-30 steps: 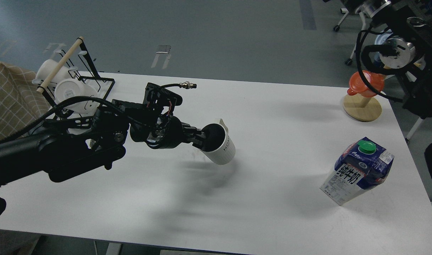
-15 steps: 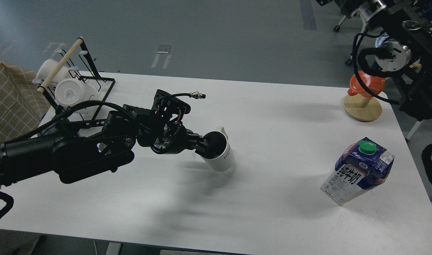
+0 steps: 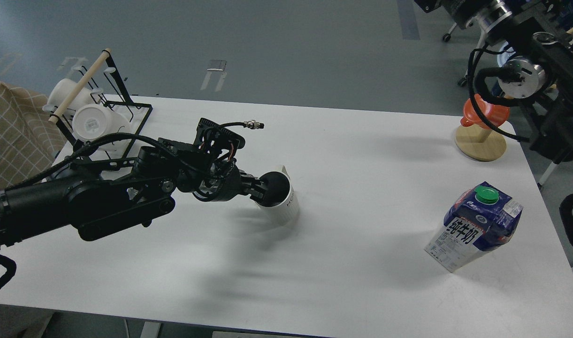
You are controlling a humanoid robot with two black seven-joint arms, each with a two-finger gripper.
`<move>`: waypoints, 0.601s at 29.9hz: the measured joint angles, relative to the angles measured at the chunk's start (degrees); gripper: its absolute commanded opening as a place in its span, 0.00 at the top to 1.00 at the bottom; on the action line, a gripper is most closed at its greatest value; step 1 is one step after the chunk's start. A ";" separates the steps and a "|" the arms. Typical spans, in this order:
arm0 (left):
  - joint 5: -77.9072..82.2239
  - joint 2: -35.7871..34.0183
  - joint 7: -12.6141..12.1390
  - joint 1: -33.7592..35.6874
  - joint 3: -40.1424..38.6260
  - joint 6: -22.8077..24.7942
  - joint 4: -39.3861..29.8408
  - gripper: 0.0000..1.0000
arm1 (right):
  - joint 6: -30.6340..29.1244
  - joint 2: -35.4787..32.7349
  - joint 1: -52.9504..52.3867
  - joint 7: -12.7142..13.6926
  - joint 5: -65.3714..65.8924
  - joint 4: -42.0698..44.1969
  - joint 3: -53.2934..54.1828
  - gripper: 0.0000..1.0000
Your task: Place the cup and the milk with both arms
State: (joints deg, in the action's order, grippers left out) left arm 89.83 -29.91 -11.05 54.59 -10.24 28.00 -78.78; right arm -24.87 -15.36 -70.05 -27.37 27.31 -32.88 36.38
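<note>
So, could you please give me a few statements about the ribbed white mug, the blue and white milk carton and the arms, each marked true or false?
1. The left gripper holds the ribbed white ceramic mug by its rim. True.
2. The dark blue and white gable-top milk carton lies flat on the white table. False: it stands upright near the right edge.
3. The carton's green screw cap is on. True.
4. The right gripper clamps the carton. False: nothing touches it, and the gripper is out of view.

Ribbed, seemingly ceramic cup (image 3: pixel 283 206); printed paper milk (image 3: pixel 474 226); matt table (image 3: pixel 352 263).
</note>
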 measured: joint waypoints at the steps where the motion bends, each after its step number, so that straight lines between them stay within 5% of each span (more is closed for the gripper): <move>1: -0.10 0.10 0.02 -0.05 -0.02 0.00 -0.01 0.32 | 0.00 0.00 0.00 -0.01 0.00 0.00 0.00 0.00; 5: -0.71 0.30 0.02 -0.09 -0.32 0.00 -0.03 0.21 | 0.00 -0.16 0.00 -0.01 0.00 0.00 -0.01 0.00; 7: -0.81 0.30 0.02 -0.09 -0.45 0.00 -0.03 0.08 | 0.00 -0.18 0.00 -0.01 0.00 0.00 -0.02 0.00; 18: -5.90 -1.70 0.15 3.84 -1.15 0.00 -0.54 0.03 | -0.21 -0.27 1.00 -0.05 0.03 -0.02 -0.04 0.00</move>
State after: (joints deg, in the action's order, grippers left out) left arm 83.93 -31.61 -10.90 58.43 -11.39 28.00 -79.32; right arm -25.08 -15.63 -69.05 -27.41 27.34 -32.89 36.35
